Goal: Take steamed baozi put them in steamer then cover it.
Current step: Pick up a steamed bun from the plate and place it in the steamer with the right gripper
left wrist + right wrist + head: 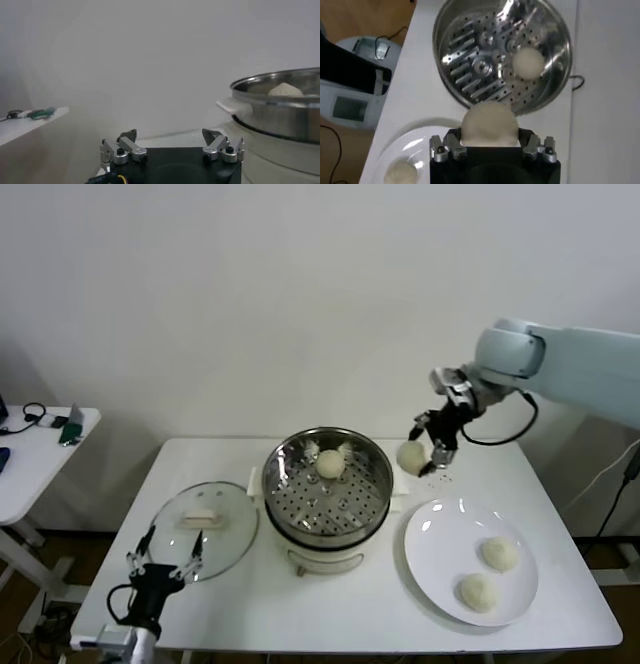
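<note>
steamer (327, 484) is shiny polished metal with a perforated floor, on a glossy cream plastic-looking base. cover (205, 529) looks like clear glass with a metal rim. baozi (330, 463) are smooth and matt, plate (440, 559) glossy white, tabletop (250, 604) smooth matt white.

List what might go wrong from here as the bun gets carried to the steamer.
1. The right pincer holds a baozi in the air beside the steamer, not yet over it; a slip could drop it onto the table.
2. One bun already sits on the tray; releasing there could stack them.
3. Coming in low, the bun might clip the rim.
</note>
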